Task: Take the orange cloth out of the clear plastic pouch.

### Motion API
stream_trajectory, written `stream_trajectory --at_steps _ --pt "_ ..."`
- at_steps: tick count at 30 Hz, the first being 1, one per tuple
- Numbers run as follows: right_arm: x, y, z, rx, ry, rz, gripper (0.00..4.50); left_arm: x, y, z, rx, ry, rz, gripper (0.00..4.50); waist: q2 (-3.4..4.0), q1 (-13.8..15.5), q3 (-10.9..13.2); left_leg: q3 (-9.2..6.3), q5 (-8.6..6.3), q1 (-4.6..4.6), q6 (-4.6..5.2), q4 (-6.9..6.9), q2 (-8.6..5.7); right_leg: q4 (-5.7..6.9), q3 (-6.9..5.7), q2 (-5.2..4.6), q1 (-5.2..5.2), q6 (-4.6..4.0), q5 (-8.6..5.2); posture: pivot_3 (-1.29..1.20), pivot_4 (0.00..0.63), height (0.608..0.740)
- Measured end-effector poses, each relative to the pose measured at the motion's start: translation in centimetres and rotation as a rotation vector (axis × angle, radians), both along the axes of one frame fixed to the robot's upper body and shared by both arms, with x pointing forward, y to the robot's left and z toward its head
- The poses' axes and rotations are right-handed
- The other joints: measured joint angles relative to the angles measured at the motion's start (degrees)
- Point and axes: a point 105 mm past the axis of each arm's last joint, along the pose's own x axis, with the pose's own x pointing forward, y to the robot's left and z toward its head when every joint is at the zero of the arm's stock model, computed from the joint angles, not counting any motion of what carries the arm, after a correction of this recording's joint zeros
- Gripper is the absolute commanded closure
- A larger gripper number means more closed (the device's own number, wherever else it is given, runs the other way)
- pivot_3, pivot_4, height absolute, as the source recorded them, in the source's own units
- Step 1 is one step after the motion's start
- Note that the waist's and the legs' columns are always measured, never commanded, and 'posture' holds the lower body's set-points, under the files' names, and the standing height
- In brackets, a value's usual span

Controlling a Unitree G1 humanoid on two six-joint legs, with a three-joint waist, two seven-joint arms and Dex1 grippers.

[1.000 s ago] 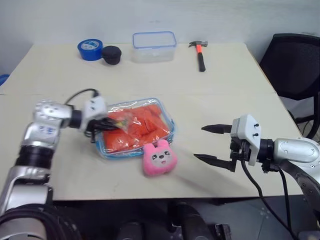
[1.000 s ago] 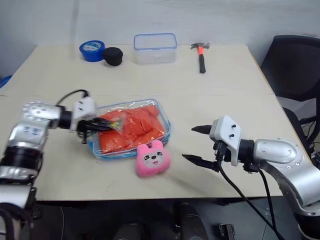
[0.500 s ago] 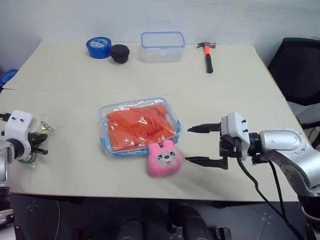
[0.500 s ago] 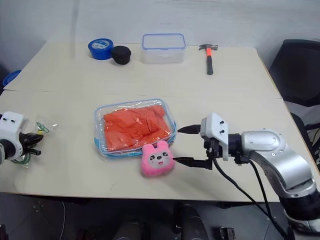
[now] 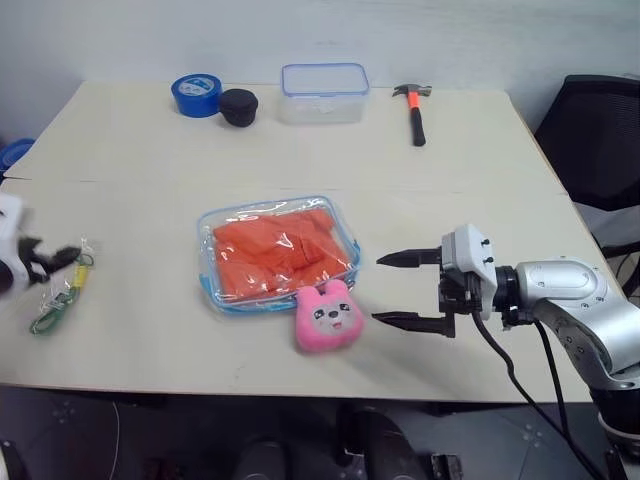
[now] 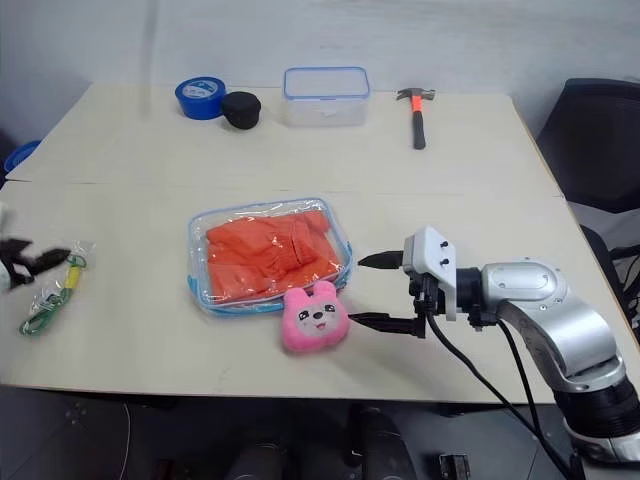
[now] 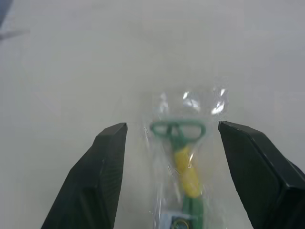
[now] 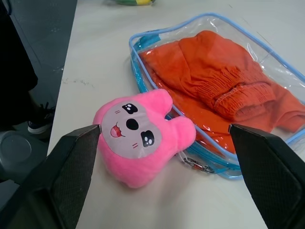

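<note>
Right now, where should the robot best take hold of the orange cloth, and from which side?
Probably at the gathered ridge of the orange cloth, where folds give the fingers something to pinch. It still lies inside the clear plastic pouch, so entry must be through the pouch's opening; where that opening is cannot be told. The open right gripper is nearest.

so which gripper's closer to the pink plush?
Right. The right gripper sits just beside the pink plush toy, fingers open toward it. The left gripper is off at the table's far left edge.

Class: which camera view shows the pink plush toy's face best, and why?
The right wrist view: the toy appears close, face clear, against the pouch. Both eye views show it far smaller, by the pouch's near edge.
</note>
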Motion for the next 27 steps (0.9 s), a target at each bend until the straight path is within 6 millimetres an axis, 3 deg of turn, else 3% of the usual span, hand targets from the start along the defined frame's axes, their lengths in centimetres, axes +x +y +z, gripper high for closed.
stream_trajectory --at_steps 2,4,9,12,15,19,22,27 --pt "-0.2 -0.2 0.3 0.004 -0.011 -0.008 0.00 -0.1 -4.4 1.7 0.065 -0.026 -0.257 1.27 0.01 0.2 0.0 0.01 0.00 0.01 0.00 0.00 -0.02 0.00 0.00 -0.02 0.01 -0.01 -0.01 0.00 0.150 0.740" --pt "-0.5 -0.3 0.3 -0.007 -0.006 -0.008 0.00 -0.7 -11.4 1.2 0.141 0.031 -0.613 1.27 0.06 0.5 0.0 0.18 0.00 0.03 0.00 0.02 -0.09 -0.01 0.02 -0.04 0.07 0.00 0.00 0.00 0.150 0.740" --pt "-0.7 -0.5 0.6 -0.011 -0.020 -0.030 0.00 -1.8 -17.5 -3.4 0.186 0.229 -0.927 1.27 0.07 -0.2 0.0 0.59 0.02 -0.04 -0.18 0.00 -0.18 0.01 0.28 0.29 0.14 -0.02 -0.01 0.00 0.150 0.740" --pt "-1.1 -0.8 0.6 -0.015 -0.026 -0.065 0.00 -2.1 -20.8 -6.7 0.322 0.337 -1.040 1.27 0.07 -0.6 0.0 0.73 0.05 -0.02 -0.23 0.00 -0.19 0.07 0.33 0.32 0.14 -0.05 -0.03 0.00 0.150 0.740" --pt "-1.4 -0.9 0.5 -0.016 -0.024 -0.087 0.00 -1.6 -21.4 -8.6 0.373 0.372 -1.032 1.27 0.07 -1.0 0.0 0.73 0.05 0.01 -0.24 0.01 -0.15 0.12 0.42 0.36 0.11 -0.05 -0.03 0.00 0.150 0.740" --pt "-1.6 -1.2 0.7 -0.012 -0.030 -0.122 0.00 -0.8 -20.7 -9.0 0.398 0.397 -0.992 1.27 0.07 -0.8 0.0 0.73 0.06 0.02 -0.23 0.01 -0.16 0.11 0.41 0.33 0.11 -0.07 -0.04 0.00 0.150 0.740" --pt "-1.7 -1.2 0.6 -0.017 -0.024 -0.128 0.00 -1.1 -20.6 -9.3 0.397 0.419 -1.009 1.78 0.06 -0.7 0.0 0.70 0.05 0.01 -0.20 0.01 -0.16 0.10 0.38 0.33 0.12 -0.07 -0.04 0.00 0.150 0.740" --pt "-1.6 -1.2 0.6 -0.014 -0.022 -0.136 0.00 -1.6 -20.3 -9.8 0.418 0.442 -1.044 3.32 0.06 -0.8 0.0 0.67 0.05 0.02 -0.20 0.00 -0.16 -0.03 0.40 0.33 0.11 -0.07 -0.04 0.00 0.150 0.740"
